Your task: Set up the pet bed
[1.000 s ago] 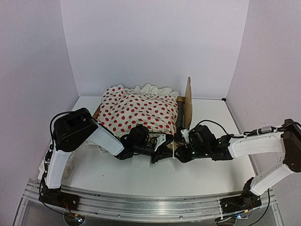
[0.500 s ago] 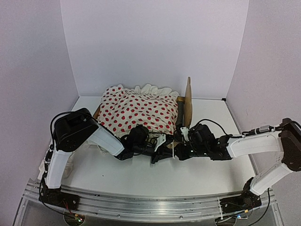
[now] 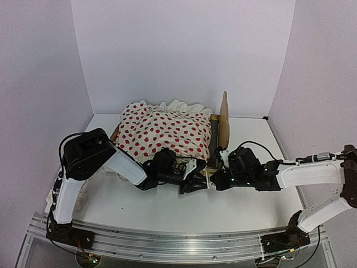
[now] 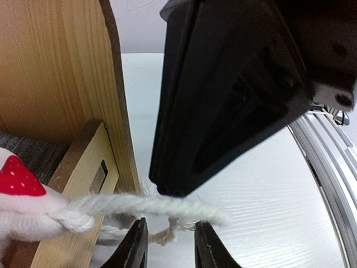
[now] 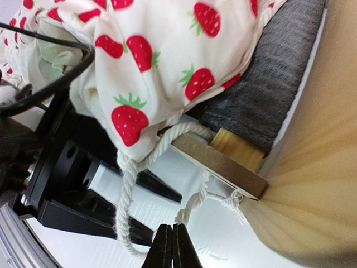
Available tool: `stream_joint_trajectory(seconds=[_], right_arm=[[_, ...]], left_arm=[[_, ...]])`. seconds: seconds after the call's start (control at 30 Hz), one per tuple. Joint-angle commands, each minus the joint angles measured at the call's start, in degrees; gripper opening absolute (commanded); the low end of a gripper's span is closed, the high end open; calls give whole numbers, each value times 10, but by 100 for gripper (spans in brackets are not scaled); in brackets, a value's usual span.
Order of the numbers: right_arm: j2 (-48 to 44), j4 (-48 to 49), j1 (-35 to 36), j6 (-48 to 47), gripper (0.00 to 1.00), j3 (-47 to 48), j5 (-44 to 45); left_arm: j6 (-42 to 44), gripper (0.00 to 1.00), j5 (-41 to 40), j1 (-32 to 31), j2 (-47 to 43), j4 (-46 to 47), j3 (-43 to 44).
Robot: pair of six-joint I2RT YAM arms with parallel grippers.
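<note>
Tension on the white twisted cord point(image 4: 145, 205) is best kept gentle, lest the light plywood pet bed point(image 3: 223, 120), mid-frame on the white desk point(image 3: 167, 209), be dragged. The left tool point(image 4: 170, 251) stands parted beneath the cord; the right tool point(image 5: 172, 248) is closed, its hold untellable.

The small light plywood pet bed point(image 3: 223, 120) I'm working on sits on the table point(image 3: 139, 206), towards its back edge and about midway between the left and right edges. It lies lengthwise left to right. Its tall headboard point(image 4: 56, 67) stands upright at the right end; from above I see it nearly edge-on, with a rounded top. The dark grey mattress pad point(image 5: 268, 95) lies flat inside the frame against the headboard, and only a strip of it shows. The near side rail point(image 5: 220, 161) meets the headboard at the front right corner and has a small slot cut through it.
</note>
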Motion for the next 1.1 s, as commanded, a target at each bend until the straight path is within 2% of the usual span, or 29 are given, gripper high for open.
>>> stream_joint_trajectory(seconds=[0.0, 0.27, 0.4, 0.5, 0.7, 0.87, 0.97, 1.07], right_arm=[[-43, -47, -3, 8, 0, 1, 37], [-74, -71, -2, -8, 0, 12, 24], [-81, -74, 0, -25, 0, 27, 8], [-88, -61, 0, -30, 0, 37, 3], [-94, -41, 1, -28, 0, 46, 0], [-88, -29, 0, -16, 0, 48, -6], [-82, -12, 0, -12, 0, 51, -16], [-80, -8, 1, -12, 0, 53, -21]], left_arm=[[16, 38, 2, 2, -59, -21, -26], [100, 43, -27, 7, -126, -91, -53], [124, 44, -6, 6, -177, -51, -68], [106, 45, 15, 1, -185, -27, -57], [70, 50, 27, -8, -141, -36, -20], [46, 50, -46, -7, -84, -57, 12], [52, 51, -44, -7, -74, -45, 15], [37, 47, -44, -7, -70, -46, 22]])
